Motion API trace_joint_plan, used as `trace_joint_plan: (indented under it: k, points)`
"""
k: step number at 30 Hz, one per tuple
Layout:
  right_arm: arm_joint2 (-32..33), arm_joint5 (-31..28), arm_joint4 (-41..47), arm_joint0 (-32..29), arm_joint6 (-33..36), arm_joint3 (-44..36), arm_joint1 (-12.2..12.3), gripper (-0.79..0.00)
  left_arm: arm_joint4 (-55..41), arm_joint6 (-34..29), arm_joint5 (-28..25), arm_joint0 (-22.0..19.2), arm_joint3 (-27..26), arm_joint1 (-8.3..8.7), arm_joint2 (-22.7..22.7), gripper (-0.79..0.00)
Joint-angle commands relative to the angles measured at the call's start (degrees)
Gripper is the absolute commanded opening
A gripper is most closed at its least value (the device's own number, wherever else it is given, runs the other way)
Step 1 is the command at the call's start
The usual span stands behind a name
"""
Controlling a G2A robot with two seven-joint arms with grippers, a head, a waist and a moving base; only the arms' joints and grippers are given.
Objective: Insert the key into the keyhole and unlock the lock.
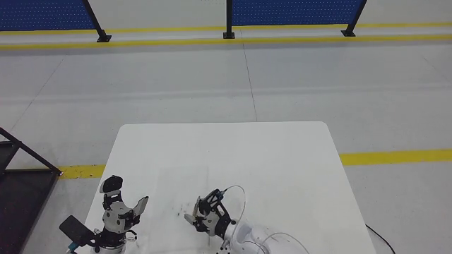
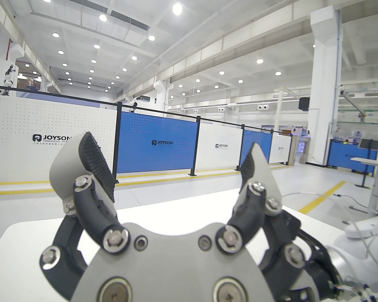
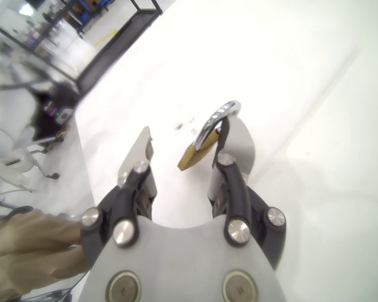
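The right hand is low over the tabletop with its fingers well apart, clamped on nothing. The brass-bodied lock sits between them and leans against the inner face of one finger. Its chrome shackle points away from the wrist, and the other finger stands apart from it. Just beyond lie a few small dark specks; whether any of them is the key I cannot tell. The left hand is likewise spread and empty. It is tilted up toward the room, over the near left part of the tabletop and apart from the right hand.

The risk, as I judge it, comes from the lock being off-centre. On closing, the far finger would shove it sideways first, so it could twist or tip and leave the keyhole badly placed. A grip across the slick shackle rather than the body could also slip.

The right wrist view gives the lock's contact with the finger, which is too small to settle from above. The top view gives how the two hands stand on the tabletop.
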Motion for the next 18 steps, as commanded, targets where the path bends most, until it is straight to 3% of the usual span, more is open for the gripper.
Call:
trace_joint_plan:
  k: [1, 13, 18]
  points:
    - [0.7, 0.0, -1.4, -1.0, -1.7, -1.1, 0.4, 0.0, 0.0, 0.0, 0.0, 0.0, 0.0, 0.0, 0.0, 0.0]
    - [7.8, -4.7, -7.6, -9.7, -9.5, -11.2, 4.5, 0.0, 0.0, 0.0, 0.0, 0.0, 0.0, 0.0, 0.0, 0.0]
    - [12.2, -9.7, -9.8, -14.3, -16.8, -15.7, 6.4, 0.0, 0.0, 0.0, 0.0, 0.0, 0.0, 0.0, 0.0, 0.0]
